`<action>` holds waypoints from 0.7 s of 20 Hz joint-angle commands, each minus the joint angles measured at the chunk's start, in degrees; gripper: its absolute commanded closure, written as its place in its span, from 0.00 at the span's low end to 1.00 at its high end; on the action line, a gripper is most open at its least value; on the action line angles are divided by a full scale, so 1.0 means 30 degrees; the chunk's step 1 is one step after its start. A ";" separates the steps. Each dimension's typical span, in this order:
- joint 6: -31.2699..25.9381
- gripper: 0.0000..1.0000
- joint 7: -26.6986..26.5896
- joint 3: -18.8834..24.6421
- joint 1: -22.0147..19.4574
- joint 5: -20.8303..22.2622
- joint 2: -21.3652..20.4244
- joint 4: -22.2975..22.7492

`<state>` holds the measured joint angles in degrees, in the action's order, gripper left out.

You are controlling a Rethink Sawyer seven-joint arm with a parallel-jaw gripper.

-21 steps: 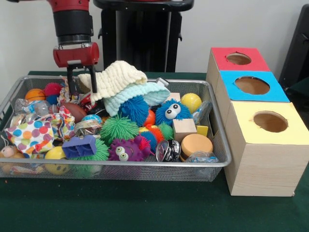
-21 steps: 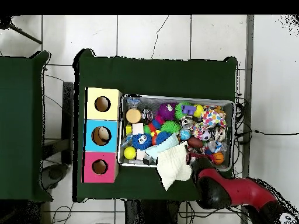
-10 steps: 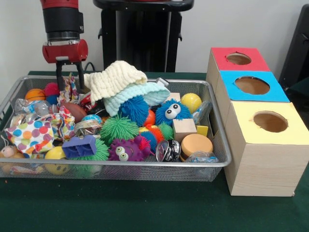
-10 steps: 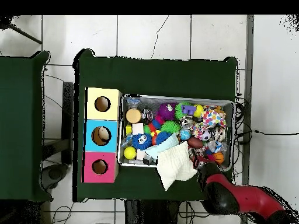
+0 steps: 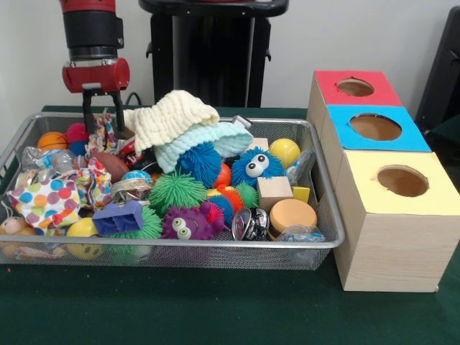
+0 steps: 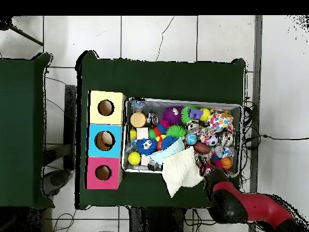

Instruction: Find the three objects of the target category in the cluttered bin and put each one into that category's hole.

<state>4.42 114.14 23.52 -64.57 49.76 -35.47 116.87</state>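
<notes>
My gripper (image 5: 103,129) hangs over the far left corner of the wire bin (image 5: 180,244). Its two fingers (image 5: 88,115) stand apart, open, on either side of a small patterned cloth (image 5: 106,131) that sticks up between them. I cannot tell whether they touch it. To the right lie a cream knitted cloth (image 5: 172,115) and a pale blue one (image 5: 215,136). A polka-dot cloth (image 5: 47,198) lies at the bin's left. In the overhead view the gripper (image 6: 208,171) is at the bin's lower right edge, beside the cream cloth (image 6: 181,169).
The bin also holds spiky balls (image 5: 176,190), a blue googly-eyed ball (image 5: 255,167), a wooden block (image 5: 274,192), a yellow ball (image 5: 284,151) and an orange ball (image 5: 52,140). To its right stand three boxes with top holes: red (image 5: 323,83), blue (image 5: 341,126), yellow (image 5: 366,172).
Since a second ago the gripper has shifted left in the front view, to over the patterned cloth. In the last half second it has barely moved.
</notes>
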 commanded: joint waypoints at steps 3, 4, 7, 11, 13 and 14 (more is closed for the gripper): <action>-0.1906 0.00 -0.0067 0.0075 0.0468 0.0749 0.0073 -0.0357; -0.1896 0.00 -0.0044 0.0073 0.0458 0.0727 0.0041 -0.0327; -0.1740 0.00 0.0057 -0.0067 0.0518 0.0749 0.0036 -0.0323; -0.1849 0.00 -0.0011 0.0110 0.0344 0.0704 -0.0015 -0.0258; -0.1885 0.00 -0.0036 0.0172 0.0289 0.0697 0.0020 -0.0257; -0.1899 0.00 -0.0057 0.0178 0.0284 0.0710 0.0037 -0.0263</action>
<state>4.42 114.14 23.40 -63.87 49.75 -35.47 117.03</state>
